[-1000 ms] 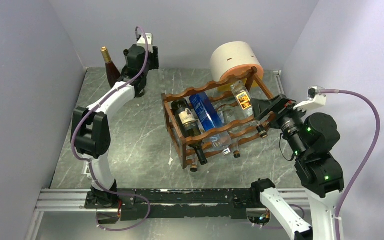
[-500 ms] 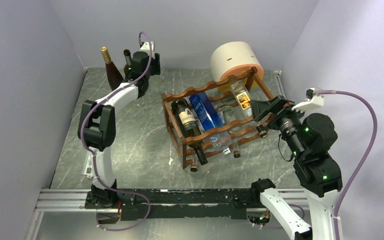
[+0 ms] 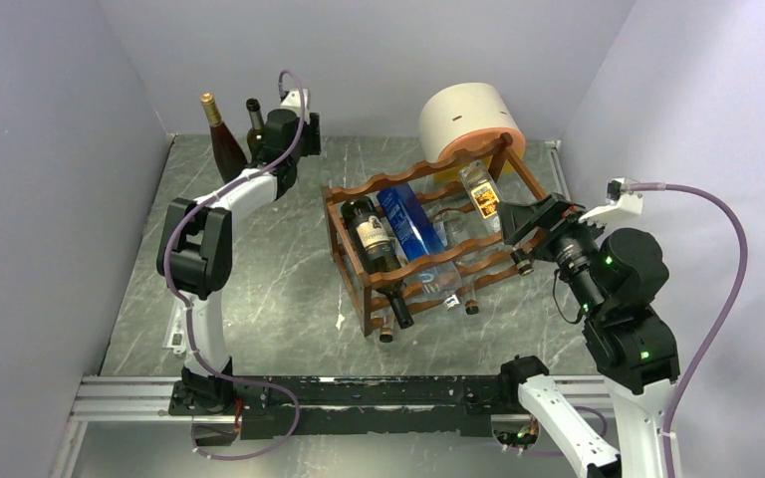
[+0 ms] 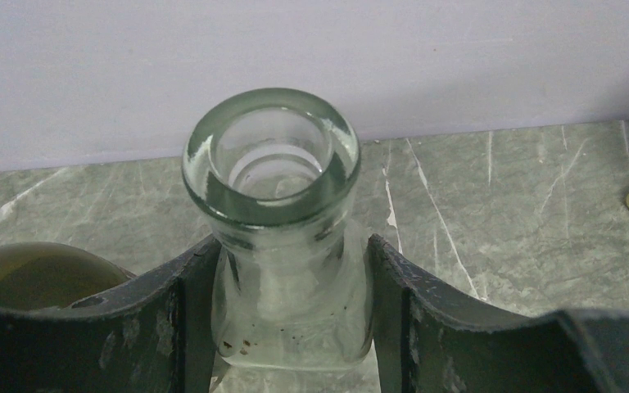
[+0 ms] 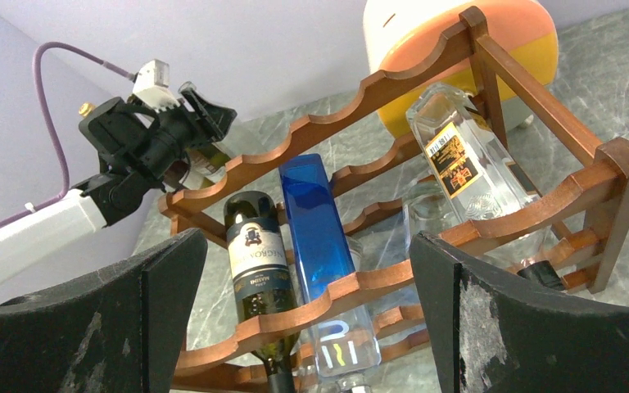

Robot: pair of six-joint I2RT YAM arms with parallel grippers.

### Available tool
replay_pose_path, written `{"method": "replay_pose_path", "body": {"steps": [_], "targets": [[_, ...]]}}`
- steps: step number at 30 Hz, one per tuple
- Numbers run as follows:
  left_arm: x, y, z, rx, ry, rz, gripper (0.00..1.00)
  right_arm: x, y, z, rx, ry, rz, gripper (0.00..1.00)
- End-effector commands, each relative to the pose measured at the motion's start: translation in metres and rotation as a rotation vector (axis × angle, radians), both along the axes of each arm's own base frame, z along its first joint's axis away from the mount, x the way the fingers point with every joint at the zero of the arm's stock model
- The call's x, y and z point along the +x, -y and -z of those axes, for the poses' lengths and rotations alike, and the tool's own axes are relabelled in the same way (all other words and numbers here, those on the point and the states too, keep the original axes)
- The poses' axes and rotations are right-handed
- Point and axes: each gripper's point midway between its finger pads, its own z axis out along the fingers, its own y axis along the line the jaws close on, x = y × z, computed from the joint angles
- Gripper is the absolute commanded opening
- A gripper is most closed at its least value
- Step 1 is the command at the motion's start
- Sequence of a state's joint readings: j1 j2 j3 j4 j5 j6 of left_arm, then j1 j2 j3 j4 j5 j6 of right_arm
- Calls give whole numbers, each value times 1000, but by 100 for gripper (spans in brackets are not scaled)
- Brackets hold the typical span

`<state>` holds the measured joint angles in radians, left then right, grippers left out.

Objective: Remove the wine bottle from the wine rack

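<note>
The wine bottle point(image 3: 371, 234) lies on the top tier of the wine rack point(image 5: 336, 121), in the scallop at the rack's left end. It is dark green with a pale label. Its long axis runs far to near: the base sits toward the far rail, and the neck pokes out past the near rail, angled slightly right. Beside it to the right lie a blue bottle point(image 3: 408, 224) and then a clear labelled bottle point(image 3: 483, 194). A white-and-orange cylinder point(image 3: 470, 119) stands behind the rack's far right corner.

The right hand point(image 5: 307, 241) hovers just off the right end of the rack, spread wide and holding nothing. Its camera looks across the rack from the near side, so the wine bottle lies left of centre in its view, with the neck toward the camera.

The left hand point(image 4: 291, 254) is in the far left corner of the table point(image 3: 259, 269), closed on the body of an upright clear glass bottle point(image 4: 295, 303), with a finger pressed against each side. A gold-capped bottle point(image 3: 221, 139) and a dark bottle point(image 3: 253, 115) stand close by.

Judging by the layout, the wine bottle sits on the left arm's side of the rack, but that hand is occupied. The free right hand would have to reach over its neighbours, or move left along the near side to take the protruding neck and draw the bottle out along its axis.
</note>
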<state>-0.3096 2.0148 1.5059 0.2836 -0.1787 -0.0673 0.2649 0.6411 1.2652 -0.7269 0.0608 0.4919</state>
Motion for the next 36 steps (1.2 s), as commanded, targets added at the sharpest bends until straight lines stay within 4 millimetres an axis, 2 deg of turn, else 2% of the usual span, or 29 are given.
{"method": "replay_pose_path", "body": {"steps": [1,3,7,11,13,18,20,23,24,29,32,36], "targets": [[9,4,-17,-33,93,13,7,0,2,2,-3,8,11,100],[8,3,-13,-27,83,12,8,0,2,3,-4,8,10,100],[2,4,-8,-13,87,33,24,-1,1,2,4,6,6,100],[-3,2,-9,-19,77,28,49,-4,3,0,11,10,15,100],[-5,1,-15,-16,80,25,56,-5,4,0,13,9,20,100],[-14,0,-39,-17,99,40,64,-9,5,-1,21,-6,20,100],[-21,1,-54,-29,112,56,73,-11,5,0,25,-15,23,100],[-32,3,-70,-43,115,84,95,-13,6,5,29,-33,30,100],[-36,3,-75,-45,117,91,99,-14,7,5,31,-37,31,100],[-56,1,-99,-59,118,106,100,-16,6,8,47,-58,28,100],[-73,1,-124,-85,132,130,100,-18,4,12,47,-82,20,100],[-109,4,-164,-125,169,200,100,-21,5,21,28,-133,21,100]]}}
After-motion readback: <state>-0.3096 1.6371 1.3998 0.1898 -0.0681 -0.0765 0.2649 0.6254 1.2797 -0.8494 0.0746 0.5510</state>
